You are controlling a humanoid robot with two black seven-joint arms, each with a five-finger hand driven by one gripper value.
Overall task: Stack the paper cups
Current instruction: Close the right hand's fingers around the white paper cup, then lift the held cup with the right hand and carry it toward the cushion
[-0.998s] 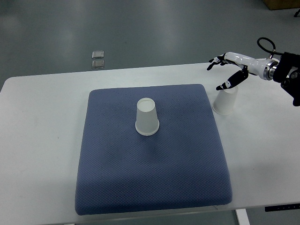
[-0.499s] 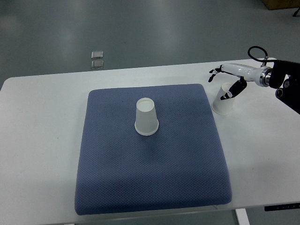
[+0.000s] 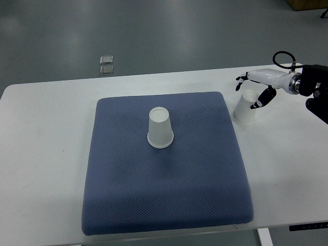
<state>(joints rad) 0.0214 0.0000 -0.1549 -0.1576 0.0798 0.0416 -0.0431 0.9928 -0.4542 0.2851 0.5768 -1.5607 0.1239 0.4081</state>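
White table point(image 3: 46, 133) with blue pad point(image 3: 164, 195) across the centre. One inverted paper cup point(image 3: 160, 128) standing on the pad, slightly behind its middle. Second paper cup point(image 3: 245, 108) inverted on bare table just beside the pad's far right corner. Right hand point(image 3: 254, 86) around that cup's top, fingers point(image 3: 240, 80) spread apart either side, not clamped.

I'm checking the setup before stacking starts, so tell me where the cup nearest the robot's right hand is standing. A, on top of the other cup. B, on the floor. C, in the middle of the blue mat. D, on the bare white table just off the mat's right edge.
D: the cup by the right hand stands on the white table beside the blue mat, at.
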